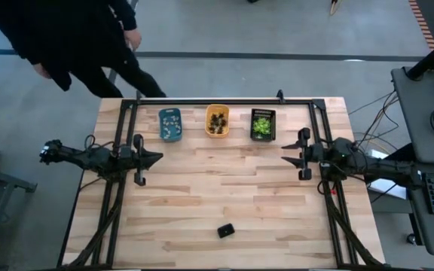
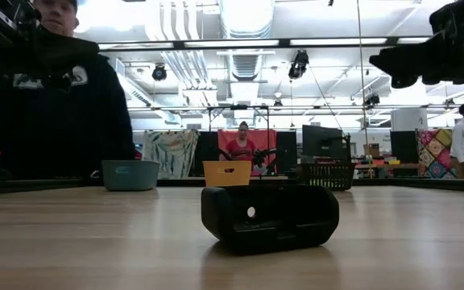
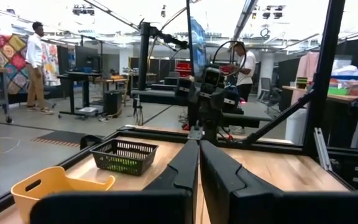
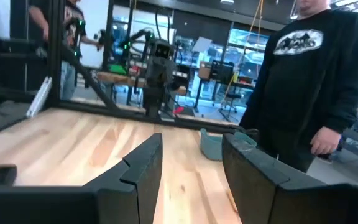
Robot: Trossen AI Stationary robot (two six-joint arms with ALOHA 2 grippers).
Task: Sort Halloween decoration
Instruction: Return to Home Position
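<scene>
Three small trays stand in a row at the table's far side. The blue tray [image 1: 163,124] holds pale whitish decoration pieces [image 1: 172,125], the orange tray [image 1: 209,120] dark ones [image 1: 218,123], and the black tray [image 1: 271,124] yellow-green ones [image 1: 261,126]. My left gripper [image 1: 160,158] hovers shut near the table's left edge, pointing right, with nothing in it. My right gripper [image 1: 286,153] hovers open near the right edge, pointing left, its fingers [image 4: 143,168] holding nothing between them. Both are clear of the trays.
A small black box-like object [image 1: 226,230] lies near the table's front edge, also in the low view [image 2: 268,217]. A person in dark clothes [image 1: 74,38] stands beyond the far left corner. A dark metal frame [image 1: 224,101] runs round the table's far side.
</scene>
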